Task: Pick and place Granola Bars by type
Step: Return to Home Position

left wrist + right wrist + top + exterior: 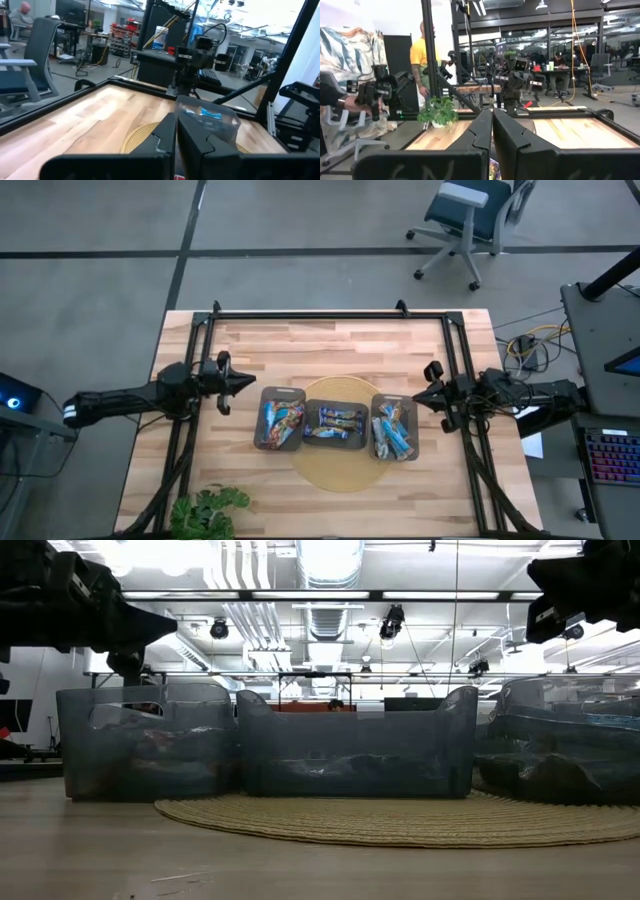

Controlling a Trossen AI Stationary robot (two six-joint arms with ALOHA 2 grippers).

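Observation:
Three dark translucent trays stand side by side on a round woven mat point(338, 460) at the table's middle: left tray point(262, 420), middle tray point(335, 443), right tray point(416, 430). Granola bars lie inside them: mixed orange and blue ones point(283, 420) in the left tray, blue and brown ones point(336, 420) in the middle tray, mostly blue ones point(393, 430) in the right tray. My left gripper point(250, 383) is shut and empty, raised just left of the left tray. My right gripper point(417, 397) is shut and empty, raised just right of the right tray.
A potted plant point(205, 510) stands at the table's near left corner. Black frame rails point(330, 313) run along the far edge and both sides. Bare wood lies beyond the trays. An office chair point(470, 220) and people point(422, 55) are in the room beyond.

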